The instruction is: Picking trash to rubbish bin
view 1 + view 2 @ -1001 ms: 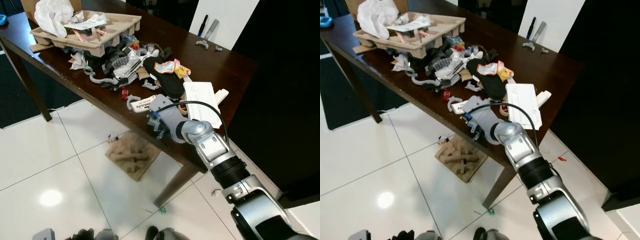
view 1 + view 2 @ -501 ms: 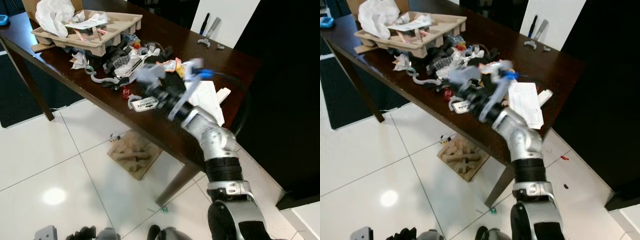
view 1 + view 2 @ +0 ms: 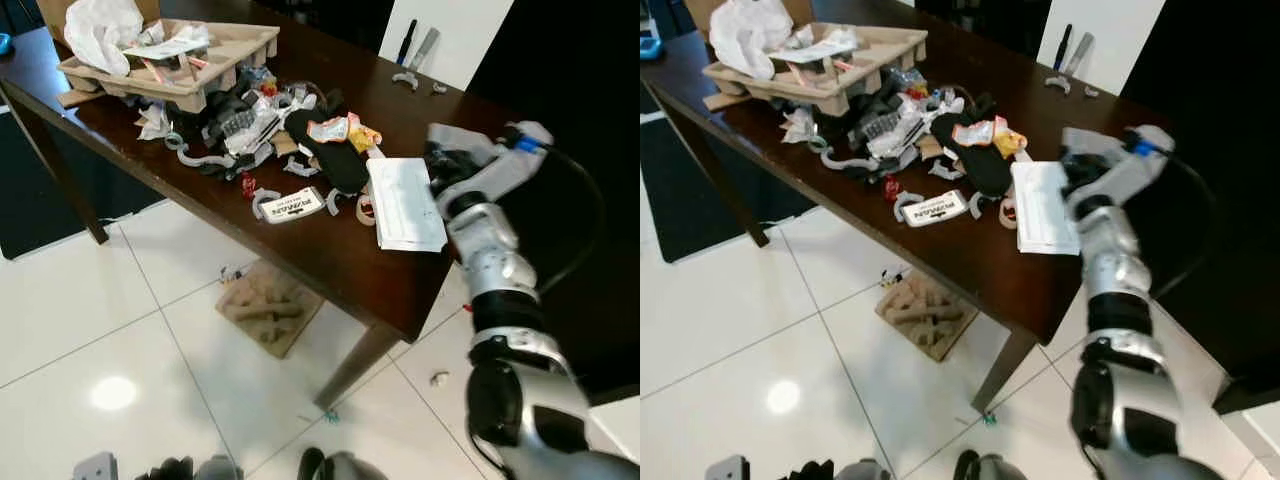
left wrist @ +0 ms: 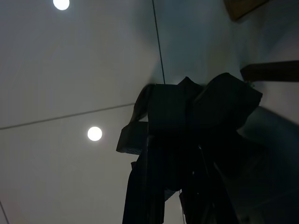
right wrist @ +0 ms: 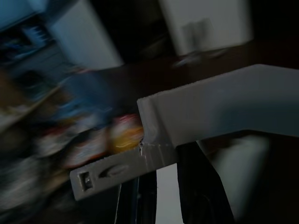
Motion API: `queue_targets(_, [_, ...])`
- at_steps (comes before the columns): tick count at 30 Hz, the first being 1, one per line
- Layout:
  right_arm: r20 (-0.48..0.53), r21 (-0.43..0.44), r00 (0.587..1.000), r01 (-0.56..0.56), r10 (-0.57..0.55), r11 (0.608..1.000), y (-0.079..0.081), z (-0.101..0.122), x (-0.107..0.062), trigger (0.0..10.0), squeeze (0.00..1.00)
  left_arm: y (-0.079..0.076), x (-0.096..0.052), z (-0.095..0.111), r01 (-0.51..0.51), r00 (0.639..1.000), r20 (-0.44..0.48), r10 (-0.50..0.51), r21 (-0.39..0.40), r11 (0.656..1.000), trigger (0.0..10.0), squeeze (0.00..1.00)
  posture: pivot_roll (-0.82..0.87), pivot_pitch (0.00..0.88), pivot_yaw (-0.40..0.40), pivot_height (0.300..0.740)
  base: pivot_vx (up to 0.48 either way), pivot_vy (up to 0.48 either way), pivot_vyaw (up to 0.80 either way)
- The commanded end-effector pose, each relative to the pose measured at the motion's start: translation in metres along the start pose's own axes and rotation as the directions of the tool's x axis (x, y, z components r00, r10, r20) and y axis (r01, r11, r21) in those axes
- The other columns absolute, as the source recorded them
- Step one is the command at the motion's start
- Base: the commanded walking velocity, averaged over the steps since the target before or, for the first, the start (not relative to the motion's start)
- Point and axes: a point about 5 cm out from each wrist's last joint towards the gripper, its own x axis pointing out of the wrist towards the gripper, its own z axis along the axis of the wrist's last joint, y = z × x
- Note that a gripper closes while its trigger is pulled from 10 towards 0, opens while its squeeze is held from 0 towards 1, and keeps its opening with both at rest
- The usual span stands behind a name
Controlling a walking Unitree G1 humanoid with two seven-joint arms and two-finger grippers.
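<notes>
The right gripper (image 5: 161,186) has its fingers pinching a grey plastic piece (image 5: 187,126), so one bit is picked, but lots of trash (image 3: 270,120) beyond the fingers waits on the desk (image 3: 330,260).

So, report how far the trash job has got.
Done: nothing confirmed binned. In hand: the right gripper, raised by the table's right end, appears to clamp a grey plastic piece. Left: wrappers, a label card and a loaded cardboard tray on the table, cardboard scrap on the floor. Left gripper holds a dark, chunky piece.
</notes>
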Motion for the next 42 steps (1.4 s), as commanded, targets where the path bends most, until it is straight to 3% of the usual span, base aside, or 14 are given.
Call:
queue_targets(1, [0.013,-0.089,0.986,0.168,-0.167,0.982,-0.032,0.006,-0.005,0.0,0.0,0.001,-0.007,-0.02,-0.009,0.997,-0.075,0.009,-0.008,1.0,10.0,0.0,0.26,0.164,-0.091,0.74,0.0,0.0,0.0])
queue_targets(5, [-0.007,-0.322,0.918,0.374,-0.397,0.87,-0.087,0.006,-0.025,0.7,0.0,0.001,-0.008,-0.024,-0.022,0.996,-0.089,0.02,-0.015,1.0,10.0,0.0,0.26,0.166,-0.097,0.74,0.0,0.0,0.0])
queue_targets(6, [-0.032,-0.374,0.88,0.428,-0.473,0.823,-0.107,0.0,-0.038,10.0,0.0,0.001,-0.009,-0.026,-0.026,0.995,-0.095,0.024,-0.019,0.999,10.0,0.0,0.26,0.17,-0.098,0.74,0.0,0.0,0.0])
queue_targets(12, [-0.084,-0.46,0.787,0.514,-0.612,0.724,-0.144,-0.015,-0.069,10.0,0.0,0.001,-0.01,-0.031,-0.036,0.993,-0.112,0.033,-0.025,0.999,10.0,0.0,0.26,0.174,-0.102,0.74,0.0,0.0,0.0])
queue_targets(16, [-0.185,-0.62,0.591,0.549,-0.785,0.56,-0.195,-0.053,-0.144,10.0,0.0,0.003,-0.015,-0.04,-0.049,0.989,-0.143,0.044,-0.031,0.998,10.0,0.0,0.25,0.181,-0.103,0.74,0.0,0.0,0.0])
queue_targets(17, [-0.185,-0.62,0.591,0.549,-0.785,0.56,-0.195,-0.053,-0.144,10.0,0.0,0.003,-0.015,-0.04,-0.049,0.989,-0.143,0.044,-0.031,0.998,10.0,0.0,0.25,0.181,-0.103,0.74,0.0,0.0,0.0])
queue_targets(18, [-0.241,-0.672,0.518,0.522,-0.821,0.526,-0.205,-0.07,-0.172,10.0,0.0,0.004,-0.017,-0.044,-0.058,0.986,-0.157,0.053,-0.031,0.998,10.0,0.0,0.25,0.179,-0.104,0.74,0.0,0.0,0.0])
queue_targets(19, [-0.241,-0.672,0.518,0.522,-0.821,0.526,-0.205,-0.07,-0.172,10.0,0.0,0.004,-0.017,-0.044,-0.058,0.986,-0.157,0.053,-0.031,0.998,10.0,0.0,0.25,0.179,-0.104,0.74,0.0,0.0,0.0])
queue_targets(20, [-0.291,-0.71,0.457,0.485,-0.84,0.51,-0.211,-0.085,-0.195,10.0,0.0,0.006,-0.019,-0.046,-0.067,0.984,-0.168,0.06,-0.034,0.997,10.0,0.0,0.25,0.179,-0.104,0.74,0.0,0.0,0.0])
queue_targets(24, [-0.505,-0.754,0.277,0.319,-0.817,0.574,-0.203,-0.145,-0.268,10.0,0.0,0.009,-0.021,-0.049,-0.085,0.98,-0.184,0.077,-0.033,0.996,10.0,0.0,0.25,0.172,-0.105,0.74,0.0,0.0,0.0])
queue_targets(25, [-0.505,-0.754,0.277,0.319,-0.817,0.574,-0.203,-0.145,-0.268,10.0,0.0,0.009,-0.021,-0.049,-0.085,0.98,-0.184,0.077,-0.033,0.996,10.0,0.0,0.25,0.172,-0.105,0.74,0.0,0.0,0.0])
queue_targets(27, [-0.614,-0.744,0.199,0.177,-0.764,0.644,-0.187,-0.175,-0.301,10.0,0.0,0.009,-0.02,-0.048,-0.092,0.979,-0.186,0.085,-0.029,0.995,10.0,0.0,0.25,0.161,-0.11,0.74,0.0,0.0,0.0])
queue_targets(36, [-0.726,-0.683,0.15,-0.038,-0.671,0.73,-0.162,-0.204,-0.321,10.0,0.0,0.008,-0.018,-0.044,-0.09,0.979,-0.186,0.086,-0.015,0.996,10.0,0.0,0.26,0.136,-0.108,0.74,-0.189,0.0,0.0])
queue_targets(42, [-0.771,-0.636,0.21,-0.216,-0.601,0.741,-0.147,-0.212,-0.296,10.0,0.0,0.009,-0.016,-0.042,-0.087,0.977,-0.197,0.086,0.002,0.996,10.0,0.0,0.25,0.126,-0.106,0.74,-0.305,0.0,0.0])
